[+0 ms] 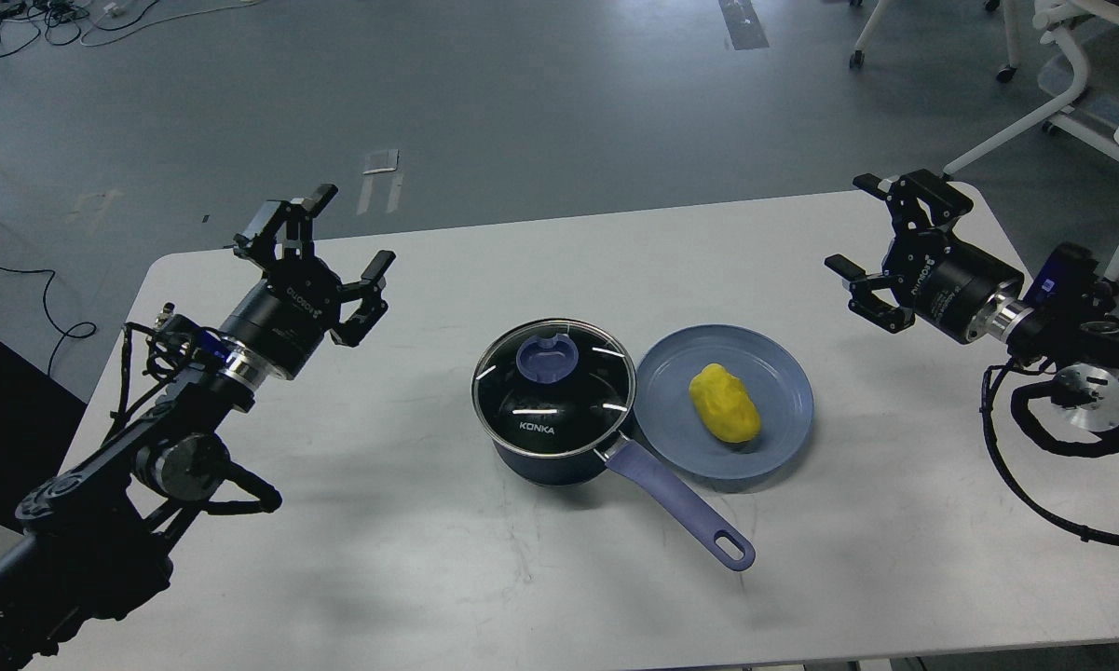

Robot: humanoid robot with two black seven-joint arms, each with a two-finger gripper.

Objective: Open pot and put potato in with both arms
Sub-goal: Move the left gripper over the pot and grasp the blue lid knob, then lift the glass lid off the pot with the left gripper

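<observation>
A dark pot [559,447] with a purple handle [685,508] stands mid-table, closed by a glass lid [553,387] with a purple knob [547,357]. A yellow potato [725,403] lies on a blue plate [787,368] just right of the pot. My left gripper [347,231] is open and empty, raised above the table to the left of the pot. My right gripper [854,224] is open and empty, raised above the table's right end, right of the plate.
The white table [447,568] holds the pot and plate. White chair legs [1034,112] stand on the grey floor behind the table's right corner. Cables [19,270] lie on the floor at left. A black box [0,419] sits at the table's left edge.
</observation>
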